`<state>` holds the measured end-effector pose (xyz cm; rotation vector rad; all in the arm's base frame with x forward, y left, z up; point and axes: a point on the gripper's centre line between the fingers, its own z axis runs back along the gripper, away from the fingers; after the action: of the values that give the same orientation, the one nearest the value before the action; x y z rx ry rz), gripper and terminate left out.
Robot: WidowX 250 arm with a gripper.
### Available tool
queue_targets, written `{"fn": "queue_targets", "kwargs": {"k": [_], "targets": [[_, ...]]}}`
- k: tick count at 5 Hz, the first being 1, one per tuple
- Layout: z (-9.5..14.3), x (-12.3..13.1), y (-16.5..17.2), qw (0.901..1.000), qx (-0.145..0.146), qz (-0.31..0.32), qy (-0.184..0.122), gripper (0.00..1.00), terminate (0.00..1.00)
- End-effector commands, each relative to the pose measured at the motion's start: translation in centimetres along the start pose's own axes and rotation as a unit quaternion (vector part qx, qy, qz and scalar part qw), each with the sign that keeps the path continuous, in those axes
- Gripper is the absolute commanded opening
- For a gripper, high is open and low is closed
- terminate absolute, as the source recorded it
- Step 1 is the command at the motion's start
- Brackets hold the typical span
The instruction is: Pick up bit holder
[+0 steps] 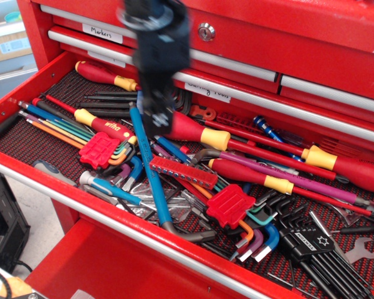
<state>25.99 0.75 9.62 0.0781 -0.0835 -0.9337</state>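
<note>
The bit holder (182, 172) is a slim red bar with a row of small sockets. It lies slanted in the middle of the open tool drawer, on top of other tools. My black gripper (160, 124) hangs above the drawer, up and to the left of the bit holder, over the fat end of a red-and-yellow screwdriver (184, 128). It is motion-blurred and holds nothing that I can see. I cannot tell whether its jaws are open or shut.
The drawer (112, 219) is crowded. A long blue key (148, 168) lies just left of the bit holder. Red clips with fanned hex keys sit at left (100, 151) and front right (229, 205). Black keys (311, 246) fill the right corner. The red cabinet front (287, 43) rises behind.
</note>
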Motion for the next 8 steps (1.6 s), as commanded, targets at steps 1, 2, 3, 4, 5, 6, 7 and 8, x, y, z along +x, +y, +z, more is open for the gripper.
{"fn": "queue_targets", "kwargs": {"k": [1, 2, 3, 4, 5, 6, 7, 8], "targets": [[-2.0, 1.4, -0.7, 0.9983, 0.03, -0.049, 0.007, 1.0, 0.0], [-3.5, 1.0, -0.3, 0.9987, 0.026, -0.04, -0.019, 1.0, 0.0], [-5.0, 0.9, 0.1, 0.9982, 0.027, -0.035, -0.04, 1.0, 0.0], [-6.4, 0.5, 0.5, 0.9974, 0.019, -0.036, -0.059, 1.0, 0.0], [-7.4, 0.6, 0.9, 0.9964, 0.016, -0.044, -0.071, 1.0, 0.0], [-8.0, 0.5, 1.3, 0.996, 0.016, -0.047, -0.074, 1.0, 0.0], [-8.9, 0.4, 1.2, 0.9952, 0.013, -0.044, -0.086, 1.0, 0.0], [-9.6, 0.4, 0.6, 0.9949, 0.004, -0.02, -0.099, 1.0, 0.0]]}}
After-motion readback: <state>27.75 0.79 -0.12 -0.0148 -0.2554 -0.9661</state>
